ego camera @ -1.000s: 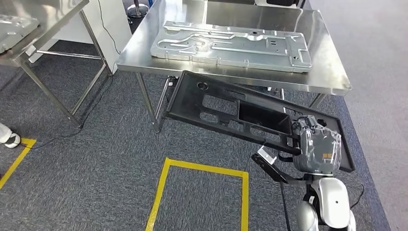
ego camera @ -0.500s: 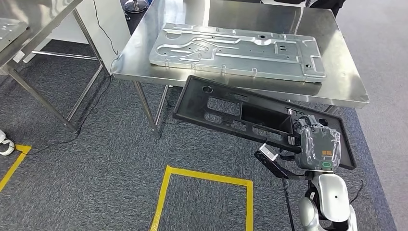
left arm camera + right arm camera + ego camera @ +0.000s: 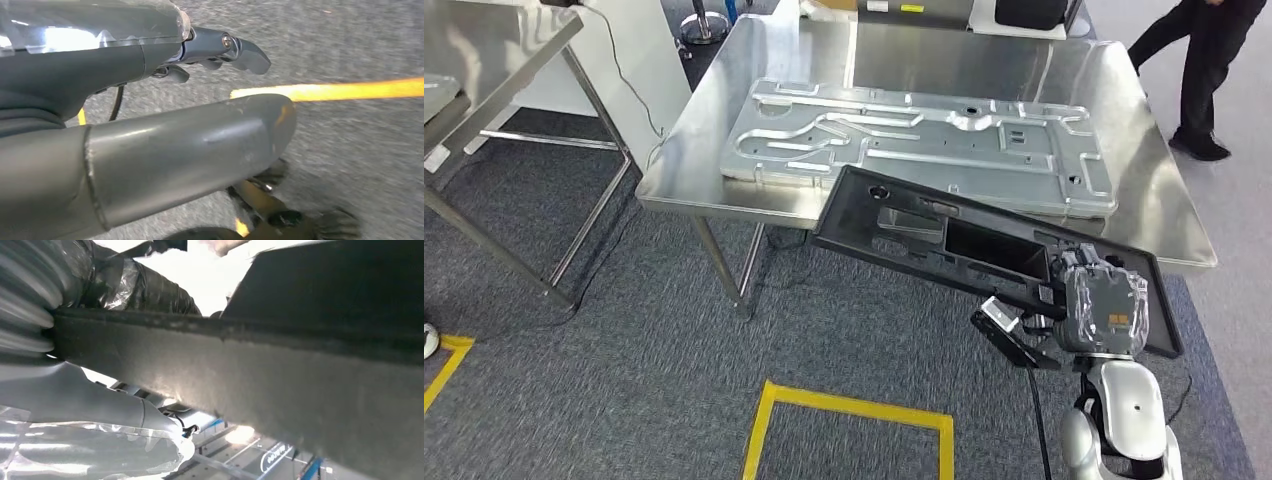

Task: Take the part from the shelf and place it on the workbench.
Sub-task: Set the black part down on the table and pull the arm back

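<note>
One long black plastic panel with rectangular cut-outs (image 3: 944, 245) was the thing carried: the right hand (image 3: 1104, 312), wrapped in clear film, gripped it near its right-hand end and held it in the air, tilted, with the far left end higher and reaching over the front edge of the stainless-steel workbench (image 3: 904, 45). That end overlapped, as seen from the head, the near edge of a large stamped silver metal sheet (image 3: 924, 140) lying flat on the bench top; whether the panel touched the sheet or the bench could not be told. The rest of the panel hung out over the grey carpet (image 3: 604, 360) in front of the bench. In the right wrist view the panel's thick dark edge (image 3: 280, 375) ran across the picture with the hand's film-covered fingers (image 3: 145, 282) wrapped over it.

In the left wrist view the left hand (image 3: 150, 110) hung over the carpet, its thick grey thumb (image 3: 190, 145) and darker fingers (image 3: 235, 47) apart, with nothing between them.

Yellow tape (image 3: 849, 410) marked a rectangle on the carpet in front of the robot, and a yellow line (image 3: 330, 90) crossed the floor beneath the left hand. A second steel table (image 3: 494, 50) stood to the left. A person's dark-trousered legs (image 3: 1199, 60) stood beyond the bench's far right corner.
</note>
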`<state>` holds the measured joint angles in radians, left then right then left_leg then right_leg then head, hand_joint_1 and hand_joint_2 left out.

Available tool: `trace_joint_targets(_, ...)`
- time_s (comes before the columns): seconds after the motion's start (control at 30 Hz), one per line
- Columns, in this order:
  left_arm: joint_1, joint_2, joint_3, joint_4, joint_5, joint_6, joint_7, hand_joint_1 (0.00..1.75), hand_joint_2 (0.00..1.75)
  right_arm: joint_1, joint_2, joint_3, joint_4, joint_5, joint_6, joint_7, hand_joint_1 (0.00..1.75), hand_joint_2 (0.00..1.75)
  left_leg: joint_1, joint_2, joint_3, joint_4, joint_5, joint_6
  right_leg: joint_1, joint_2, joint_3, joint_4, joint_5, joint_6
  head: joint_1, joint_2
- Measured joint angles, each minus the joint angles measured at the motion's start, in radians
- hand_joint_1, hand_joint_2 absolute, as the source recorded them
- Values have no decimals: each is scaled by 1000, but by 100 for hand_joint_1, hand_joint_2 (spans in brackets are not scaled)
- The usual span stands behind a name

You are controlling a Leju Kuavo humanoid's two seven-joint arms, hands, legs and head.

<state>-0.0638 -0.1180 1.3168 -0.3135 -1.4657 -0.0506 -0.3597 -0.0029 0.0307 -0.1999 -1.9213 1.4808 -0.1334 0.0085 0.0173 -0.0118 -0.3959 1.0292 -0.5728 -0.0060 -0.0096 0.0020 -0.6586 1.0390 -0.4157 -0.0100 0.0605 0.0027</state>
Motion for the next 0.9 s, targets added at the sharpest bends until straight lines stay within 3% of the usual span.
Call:
trace_joint_targets(0.07, -6, 0, 0, 1, 0, -1, 0, 0, 0, -3, 0, -3, 0, -1, 2, -1, 175, 175, 2, 3, -76, 124, 16, -5, 0, 2, 35, -11, -20, -14, 0, 0)
trace_joint_targets(0.1, -6, 0, 0, 2, 0, -1, 0, 0, 0, -4, 0, -4, 1, -1, 4, -1, 175, 175, 1, 5, -125, 187, -3, -6, 1, 2, 52, -14, -34, -18, 0, 0)
trace_joint_targets(0.13, -4, 1, 0, 2, 0, -1, 0, 0, 0, -4, -1, -4, 2, -1, 6, -2, 175, 175, 1, 5, -174, 236, -41, -6, 3, 3, 70, -15, -49, -21, 0, 0)
trace_joint_targets(0.2, 0, 2, 0, 2, 0, -1, 1, 0, 0, -4, -1, -4, 5, 1, 13, -4, 175, 175, -3, 5, -243, 258, -121, -3, 7, 7, 110, -16, -81, -24, 0, 0)
trace_joint_targets(0.23, 2, 3, 0, 2, 0, -1, 1, 0, 0, -3, -2, -4, 8, 2, 17, -5, 175, 175, -6, 5, -262, 234, -133, 1, 10, 9, 132, -17, -98, -24, 0, 0)
trace_joint_targets(0.27, 4, 3, 0, 2, 0, -1, 1, 0, 0, -4, -3, -4, 10, 4, 20, -7, 175, 175, -10, 5, -271, 190, -107, 10, 12, 9, 155, -17, -115, -25, 0, 0)
trace_joint_targets(0.3, 6, 4, 0, 2, -1, -1, 1, 0, 0, -4, -4, -4, 14, 7, 23, -8, 175, 175, -16, 5, -276, 135, -38, 23, 14, 9, 173, -19, -132, -25, 0, 0)
trace_joint_targets(0.37, 10, 9, 0, 3, -2, -1, 3, 0, 0, -8, -6, -2, 25, 13, 30, -13, 175, 175, -29, 1, -277, 48, 113, 46, 18, 12, 202, -21, -162, -18, 0, 0)
trace_joint_targets(0.4, 11, 12, 0, 4, -3, -1, 3, 0, 0, -10, -8, -1, 30, 18, 34, -14, 175, 175, -33, 0, -273, 24, 160, 53, 17, 14, 212, -24, -169, -13, -1, 0)
trace_joint_targets(0.5, 6, 14, 0, 7, -5, -1, 3, 0, 0, -18, -20, 3, 37, 29, 42, -18, 175, 175, -29, -1, -231, -17, 161, 58, 17, 15, 202, 19, -137, 4, -2, 0)
trace_joint_targets(0.57, 3, 15, -1, 7, -5, -1, 2, 0, 0, -27, -26, 5, 40, 31, 43, -20, 175, 175, -22, -2, -193, -44, 151, 61, 14, 11, 138, 123, -115, 17, -2, 0)
trace_joint_targets(0.6, 3, 15, -1, 7, -5, -1, 1, 0, 0, -31, -28, 7, 42, 32, 45, -19, 175, 175, -20, -3, -176, -52, 142, 61, 11, 9, 96, 178, -128, 23, -2, 0)
trace_joint_targets(0.67, 3, 15, -1, 8, -7, -2, 1, 0, 0, -36, -33, 12, 51, 35, 52, -19, 175, 175, -14, -5, -141, -58, 116, 58, 2, 8, 18, 243, -201, 36, -2, 0)
trace_joint_targets(0.7, 4, 15, -1, 8, -8, -2, 1, 0, 0, -38, -37, 17, 57, 37, 56, -19, 175, 175, -10, -7, -121, -59, 101, 54, -3, 6, -8, 245, -237, 43, -2, 0)
trace_joint_targets(0.73, 4, 15, -1, 9, -9, -3, 1, 0, 0, -40, -40, 23, 64, 39, 59, -19, 175, 175, -7, -8, -101, -59, 85, 49, -9, 4, -24, 224, -253, 49, -2, 0)
trace_joint_targets(0.77, 5, 15, -1, 10, -10, -4, 0, 0, 0, -43, -43, 30, 71, 40, 62, -19, 175, 175, -3, -10, -78, -59, 68, 44, -14, 2, -31, 183, -240, 55, -2, 0)
trace_joint_targets(0.8, 5, 15, -1, 10, -10, -4, 0, 0, 0, -45, -45, 36, 78, 40, 64, -19, 175, 175, 0, -10, -58, -59, 50, 38, -20, -1, -32, 129, -191, 60, -2, 0)
trace_joint_targets(0.83, 4, 15, -1, 11, -10, -4, 0, 0, 0, -47, -46, 42, 85, 41, 65, -19, 175, 175, 2, -11, -37, -56, 31, 31, -24, -7, -32, 74, -108, 63, -2, 0)
trace_joint_targets(0.9, 4, 16, -1, 11, -10, -4, 0, 0, 0, -53, -48, 52, 100, 42, 70, -18, 175, 175, 3, -12, -16, -52, 1, 16, -21, -12, -31, 18, 9, 49, -2, 0)
